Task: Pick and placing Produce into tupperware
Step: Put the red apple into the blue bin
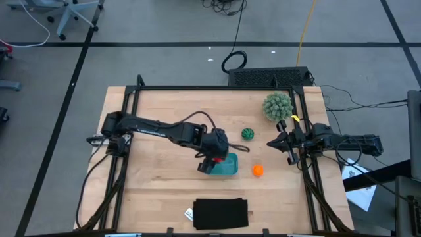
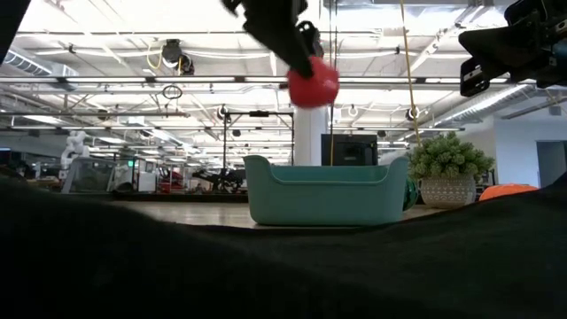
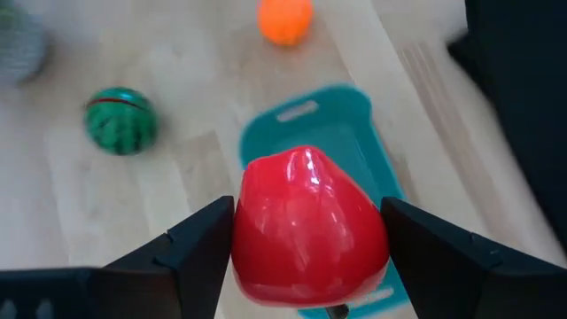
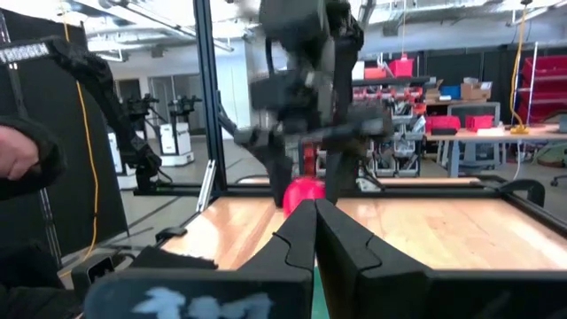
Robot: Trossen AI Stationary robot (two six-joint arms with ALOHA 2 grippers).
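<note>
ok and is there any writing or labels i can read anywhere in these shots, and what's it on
"TROSSEN", first letter unclear: white letters on a black robot arm's link, right wrist view.
White tag beside the black rectangle: too small to read.
Papers off the table's right side: too small to read.
Pale marks on the right arm's own housing: blurred.

Both arms are dark, near-black, built of slim tubular links joined by thicker rounded joints, with black cables looping along them. The left gripper [image 3: 306,252] has two broad, flat, matte black fingers [image 3: 199,244] with angular edges, and the right gripper [image 4: 314,232] has the same wedge-shaped black fingers
</note>
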